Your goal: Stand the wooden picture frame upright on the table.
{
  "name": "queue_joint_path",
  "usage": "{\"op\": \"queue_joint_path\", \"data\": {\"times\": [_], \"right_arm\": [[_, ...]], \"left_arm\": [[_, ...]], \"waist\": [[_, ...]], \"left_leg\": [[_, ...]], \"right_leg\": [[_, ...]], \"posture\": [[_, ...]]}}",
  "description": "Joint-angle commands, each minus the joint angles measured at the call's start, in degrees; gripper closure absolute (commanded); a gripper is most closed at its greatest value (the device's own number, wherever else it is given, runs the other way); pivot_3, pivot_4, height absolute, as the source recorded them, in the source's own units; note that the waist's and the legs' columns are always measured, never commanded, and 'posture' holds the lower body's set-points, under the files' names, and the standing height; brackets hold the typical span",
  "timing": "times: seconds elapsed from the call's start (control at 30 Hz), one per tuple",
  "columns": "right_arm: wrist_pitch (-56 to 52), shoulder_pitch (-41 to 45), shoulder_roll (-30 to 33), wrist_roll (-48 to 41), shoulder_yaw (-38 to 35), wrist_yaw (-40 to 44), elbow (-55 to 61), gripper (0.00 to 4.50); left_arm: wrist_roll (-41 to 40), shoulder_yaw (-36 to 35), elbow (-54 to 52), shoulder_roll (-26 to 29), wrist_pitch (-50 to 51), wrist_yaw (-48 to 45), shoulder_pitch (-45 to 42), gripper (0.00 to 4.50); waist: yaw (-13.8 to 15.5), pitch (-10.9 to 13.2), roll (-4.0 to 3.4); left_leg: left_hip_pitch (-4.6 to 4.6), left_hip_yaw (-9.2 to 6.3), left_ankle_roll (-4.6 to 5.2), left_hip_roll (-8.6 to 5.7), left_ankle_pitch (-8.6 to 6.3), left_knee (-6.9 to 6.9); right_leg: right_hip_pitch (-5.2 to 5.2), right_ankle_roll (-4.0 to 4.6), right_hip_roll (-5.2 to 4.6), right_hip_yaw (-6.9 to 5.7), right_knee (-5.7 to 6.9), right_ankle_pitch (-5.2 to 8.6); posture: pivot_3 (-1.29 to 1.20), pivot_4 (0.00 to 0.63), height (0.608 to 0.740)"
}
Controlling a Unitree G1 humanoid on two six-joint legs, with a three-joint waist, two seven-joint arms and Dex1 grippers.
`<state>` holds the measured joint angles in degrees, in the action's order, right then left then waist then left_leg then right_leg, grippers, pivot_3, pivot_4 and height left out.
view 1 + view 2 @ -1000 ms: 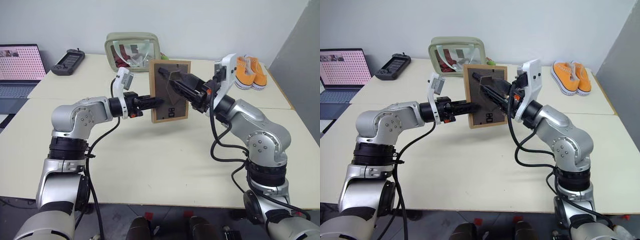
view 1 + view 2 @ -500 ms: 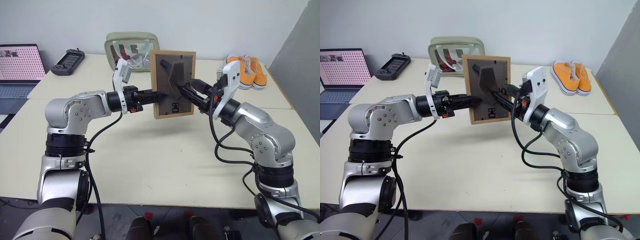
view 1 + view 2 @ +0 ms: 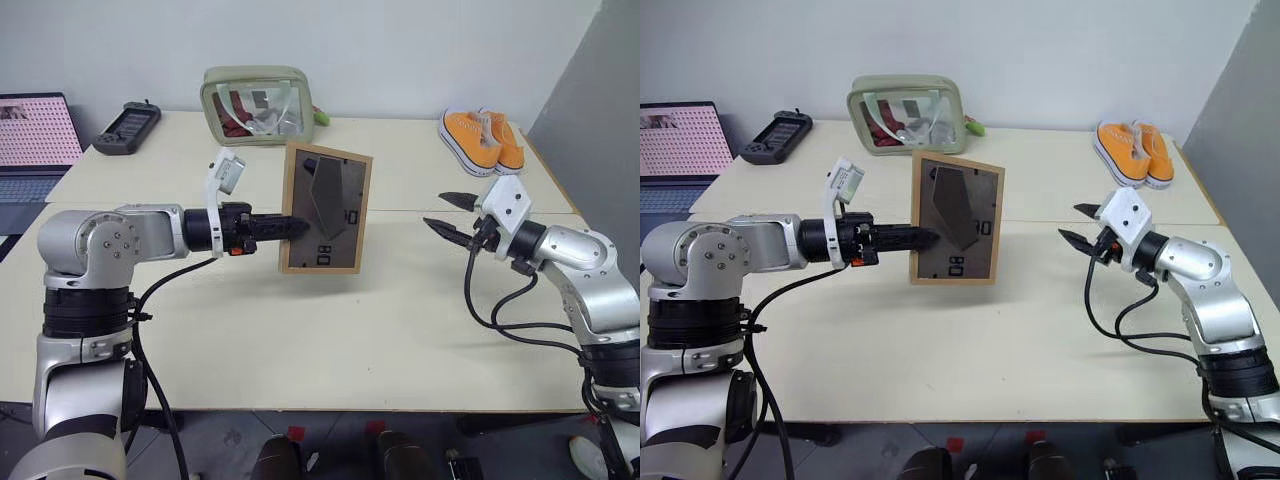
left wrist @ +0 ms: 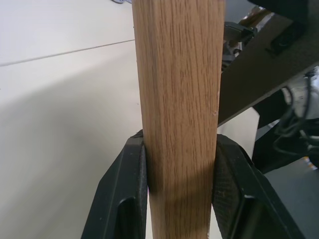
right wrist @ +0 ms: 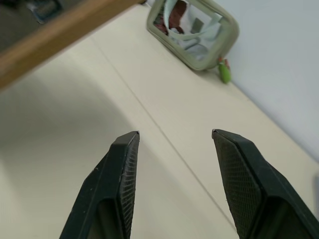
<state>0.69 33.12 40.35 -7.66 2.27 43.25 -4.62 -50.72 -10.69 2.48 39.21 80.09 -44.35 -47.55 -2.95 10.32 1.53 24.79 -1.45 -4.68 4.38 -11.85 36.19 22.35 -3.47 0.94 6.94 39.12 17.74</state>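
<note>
Left gripper [image 3: 296, 228] clamps the frame's [image 3: 326, 208] left edge, holding it above the table [image 3: 330, 330]. Right gripper [image 3: 447, 214] is open, empty, well right of the frame.

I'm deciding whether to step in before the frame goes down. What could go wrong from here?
The wooden picture frame hangs tilted above the table, pinched on one edge by the left gripper alone; it could swivel or slip. The right gripper is open and apart from it, so nothing backs it up. Set down tilted, it may topple.
</note>
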Motion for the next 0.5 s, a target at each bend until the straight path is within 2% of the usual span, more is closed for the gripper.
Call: {"op": "queue_joint_path", "data": {"times": [0.03,0.13,0.2,0.3,0.43,0.5], "right_arm": [[28.97,3.74,1.37,13.85,3.04,-6.25,-10.81,2.07],[51.49,7.04,2.51,29.29,6.72,-17.63,-20.61,2.07],[59.68,9.38,2.37,38.38,7.96,-26.25,-24.6,2.07],[64.93,12.19,1.04,47.98,9.15,-37.59,-28.17,2.07],[65.68,14.7,-0.67,47.92,9.79,-41.82,-32.32,2.07],[63.57,15.77,-0.97,40.83,9.85,-36.74,-34.32,2.07]], "left_arm": [[-5.06,-4.76,-2.8,-1.71,7.56,2.56,-1.01,3.19],[-10.27,-7.16,-1.54,-2.5,12.15,5.93,-1.21,3.19],[-14.34,-6.74,-2.0,-1.69,12.41,8.08,-0.03,3.19],[-19.98,-6.33,-2.48,-0.73,12.41,11.85,0.55,3.19],[-23.8,-6.99,-2.12,-0.71,12.41,16.35,-0.24,3.19],[-22.51,-7.97,-2.56,-1.11,12.41,18.1,0.14,3.19]], "waist": [[-0.23,0.0,0.0],[-0.3,0.0,0.0],[-0.32,0.01,-0.01],[-0.32,0.01,-0.01],[-0.31,0.01,0.0],[-0.31,0.01,0.0]], "left_leg": [[0.0,0.0,0.0,0.0,0.0,0.0],[0.0,0.0,-0.01,0.0,0.0,-0.04],[0.0,-0.01,-0.03,0.01,0.02,-0.04],[-0.01,0.01,-0.24,0.01,0.14,-0.05],[-0.07,-0.03,-0.57,-0.01,0.32,-0.03],[-0.17,-0.04,-0.57,-0.05,0.34,-0.03]], "right_leg": [[0.0,0.0,0.0,0.0,0.0,0.0],[0.02,0.0,0.0,0.0,-0.01,0.0],[0.03,0.01,-0.02,0.0,-0.01,0.0],[0.06,0.02,-0.06,0.03,0.03,-0.01],[0.04,0.03,-0.07,0.02,0.25,-0.01],[-0.02,0.03,-0.09,0.04,0.39,-0.01]], "posture": [[0.0,0.15,0.74],[0.0,0.15,0.74],[0.0,0.15,0.74],[0.0,0.15,0.74],[0.0,0.15,0.74],[0.0,0.15,0.74]]}}
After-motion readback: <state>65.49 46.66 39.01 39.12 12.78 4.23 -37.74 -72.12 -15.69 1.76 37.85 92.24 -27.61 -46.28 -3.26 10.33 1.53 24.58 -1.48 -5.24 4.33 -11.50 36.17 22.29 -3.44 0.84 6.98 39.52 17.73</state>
